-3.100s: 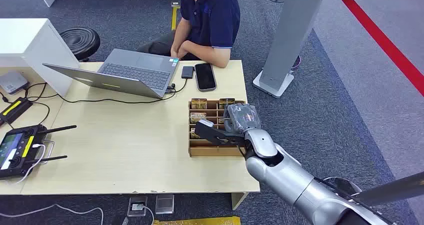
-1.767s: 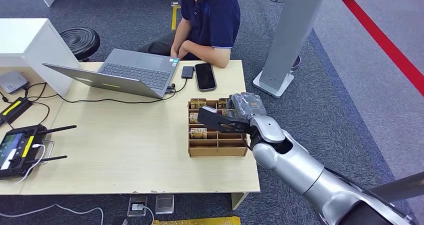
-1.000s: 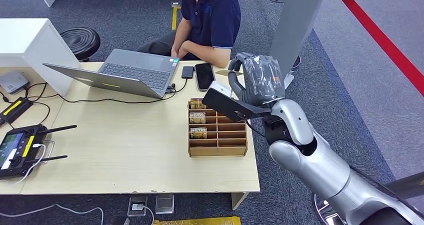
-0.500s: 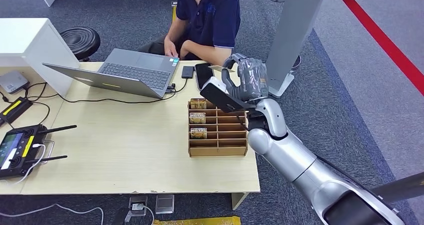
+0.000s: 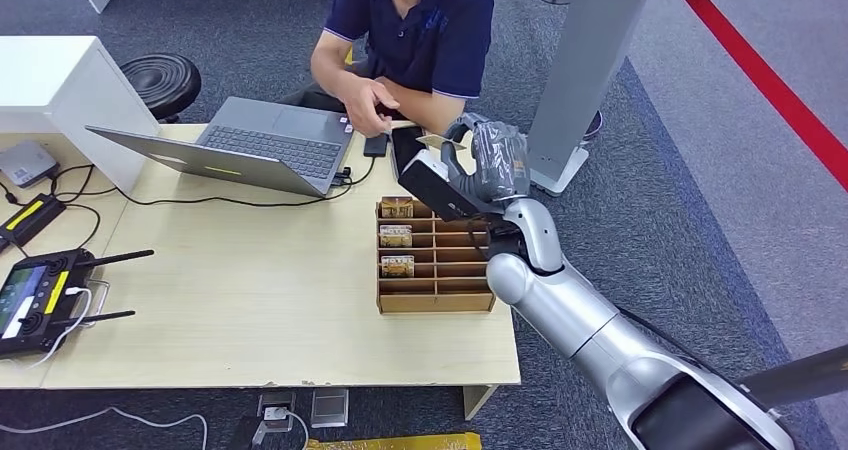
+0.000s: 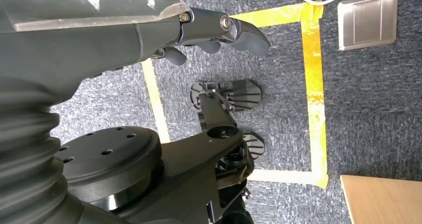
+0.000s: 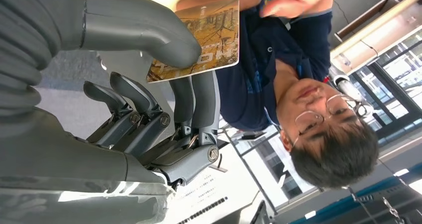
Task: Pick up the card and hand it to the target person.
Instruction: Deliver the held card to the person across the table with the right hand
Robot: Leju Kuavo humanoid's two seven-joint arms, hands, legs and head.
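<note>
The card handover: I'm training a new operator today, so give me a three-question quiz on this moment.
1. True or false: the right robot hand holds the card.
2. What is the person's hand doing? A) typing on the laptop B) reaching toward the card C) holding the phone
3. Fill in: the wooden organizer stands on the ____.

Key: 1 true; 2 B; 3 table.

Card (image 5: 441,141) in right hand (image 5: 487,160), behind compartment box (image 5: 434,300), before seated person (image 5: 420,30).
</note>
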